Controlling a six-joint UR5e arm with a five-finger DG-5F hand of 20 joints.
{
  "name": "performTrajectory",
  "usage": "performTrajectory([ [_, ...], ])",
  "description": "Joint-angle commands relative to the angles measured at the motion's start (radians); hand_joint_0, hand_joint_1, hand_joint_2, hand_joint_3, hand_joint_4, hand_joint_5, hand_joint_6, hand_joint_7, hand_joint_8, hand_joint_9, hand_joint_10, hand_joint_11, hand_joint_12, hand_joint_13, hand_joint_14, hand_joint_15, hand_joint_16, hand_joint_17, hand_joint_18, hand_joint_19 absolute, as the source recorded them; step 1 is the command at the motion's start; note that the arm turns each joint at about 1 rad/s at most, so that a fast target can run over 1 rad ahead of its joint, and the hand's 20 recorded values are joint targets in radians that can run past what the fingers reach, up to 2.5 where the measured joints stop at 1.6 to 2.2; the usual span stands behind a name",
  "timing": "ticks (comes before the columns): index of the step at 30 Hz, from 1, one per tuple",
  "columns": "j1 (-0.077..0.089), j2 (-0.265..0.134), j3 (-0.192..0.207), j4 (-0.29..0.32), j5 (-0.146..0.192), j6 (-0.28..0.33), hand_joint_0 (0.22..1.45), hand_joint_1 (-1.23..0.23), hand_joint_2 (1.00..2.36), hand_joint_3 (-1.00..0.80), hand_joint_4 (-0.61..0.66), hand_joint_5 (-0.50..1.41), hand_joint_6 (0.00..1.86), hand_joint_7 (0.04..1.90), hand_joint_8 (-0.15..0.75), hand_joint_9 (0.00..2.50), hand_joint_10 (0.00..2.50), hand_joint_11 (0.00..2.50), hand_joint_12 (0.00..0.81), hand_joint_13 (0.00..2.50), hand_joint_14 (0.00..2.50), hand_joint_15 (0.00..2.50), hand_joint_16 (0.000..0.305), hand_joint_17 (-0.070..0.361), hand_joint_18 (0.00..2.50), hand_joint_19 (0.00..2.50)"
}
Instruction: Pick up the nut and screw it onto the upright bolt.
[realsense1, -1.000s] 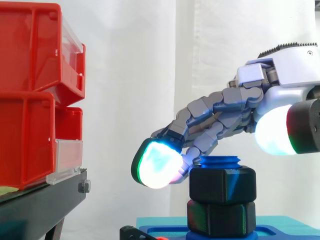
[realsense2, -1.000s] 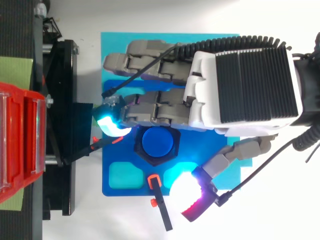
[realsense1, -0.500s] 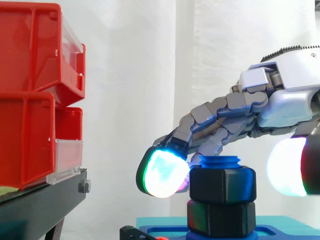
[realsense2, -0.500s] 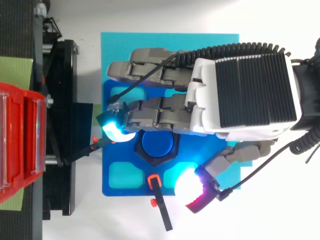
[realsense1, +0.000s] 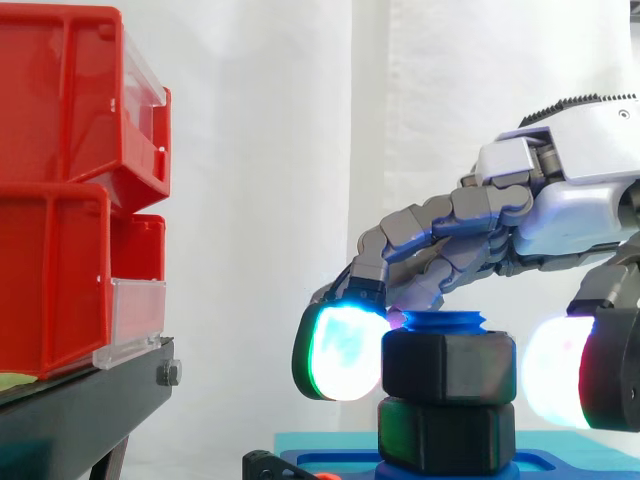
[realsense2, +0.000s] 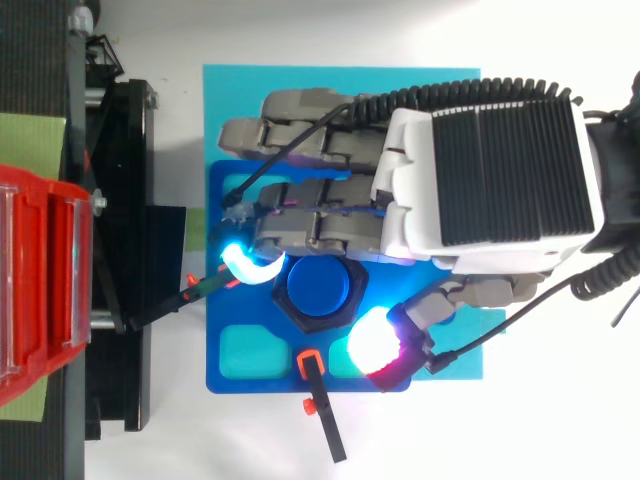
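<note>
A blue upright bolt stands on a blue base plate, its round top showing from above. Two black hex nuts sit on it: an upper nut and a lower nut. My hand reaches in from the right over the bolt, palm above it. Its fingers curl down on the upper nut's left side, with a glowing fingertip against it. The thumb pad sits close to the nut's right side, but the nut is not yet pinched between them.
Red bins stack on a black stand at the left, a short gap from the fingers. A teal mat lies under the base plate. A black clip with orange tips lies at the plate's front edge.
The fingers have drawn in and dropped against the upper nut's left side. The thumb has swung inward from well clear of the nut to its right side.
</note>
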Motion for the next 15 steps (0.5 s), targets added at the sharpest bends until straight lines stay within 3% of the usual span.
performTrajectory([
  [1, -0.002, 0.000, 0.000, 0.001, 0.000, -0.001, 0.50, -0.80, 1.00, -0.50, 0.26, -0.05, 0.50, 1.24, 0.274, 0.56, 0.00, 0.00, 0.362, 0.27, 0.00, 0.00, 0.051, 0.116, 0.09, 0.16],
  [8, -0.002, 0.000, 0.000, 0.001, 0.000, -0.001, 0.44, -0.70, 1.00, -0.50, 0.18, 0.04, 0.50, 1.26, 0.270, 0.90, 0.00, 0.00, 0.363, 0.50, 0.00, 0.00, 0.049, 0.110, 0.38, 0.18],
  [10, -0.004, 0.000, 0.000, 0.000, 0.000, -0.001, 0.40, -0.56, 1.00, -0.50, 0.12, 0.08, 0.50, 1.23, 0.216, 1.11, 0.00, 0.00, 0.350, 0.62, 0.00, 0.00, 0.048, 0.108, 0.50, 0.20],
  [15, -0.005, 0.000, 0.007, 0.000, 0.000, -0.001, 0.38, -0.36, 1.00, -0.50, 0.09, 0.09, 0.51, 1.21, 0.166, 1.22, 0.00, 0.00, 0.339, 0.65, 0.00, 0.00, 0.048, 0.109, 0.54, 0.19],
])
